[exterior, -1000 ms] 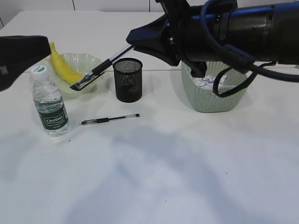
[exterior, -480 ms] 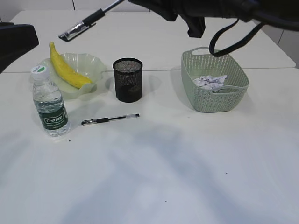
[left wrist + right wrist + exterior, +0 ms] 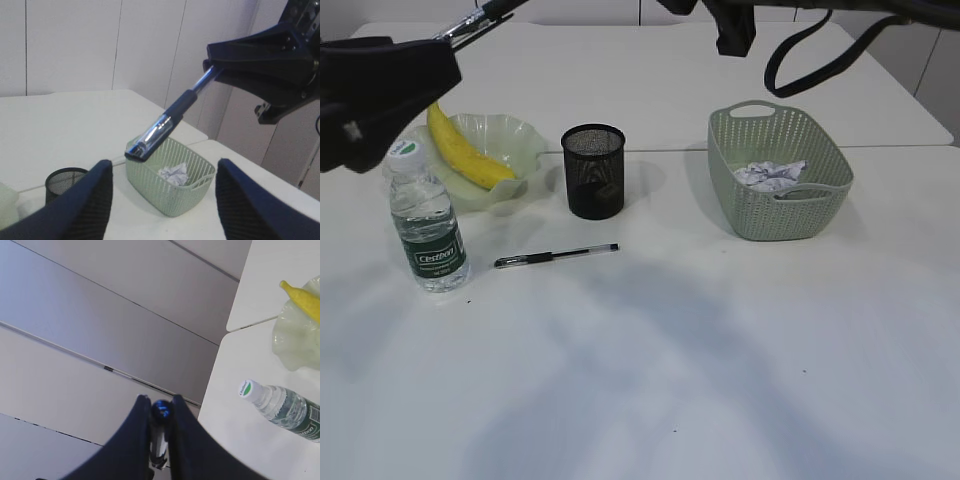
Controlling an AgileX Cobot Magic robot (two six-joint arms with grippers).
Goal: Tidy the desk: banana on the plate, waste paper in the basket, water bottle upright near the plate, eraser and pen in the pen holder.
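On the bench (image 3: pixel 720 380), nearest the camera, one pen (image 3: pixel 556 256) lies flat in front of the pen holder (image 3: pixel 593 170), the upright water bottle (image 3: pixel 427 222) to its left. Behind stand the plate (image 3: pixel 510 133) carrying the banana (image 3: pixel 462 148), and off right the basket (image 3: pixel 779 185) with waste paper (image 3: pixel 769 175) inside. High above, the right pincer (image 3: pixel 160 440) is clamped on a second pen (image 3: pixel 167 121) — barrel slanting out toward the left pincer (image 3: pixel 160 200), whose fingers are spread wide and hold nothing. I judge a handover or re-aim is under way: the held pen should be tipped near vertical, centred over the holder's mouth, lowered inside, and only then released. The eraser cannot be made out for certain.
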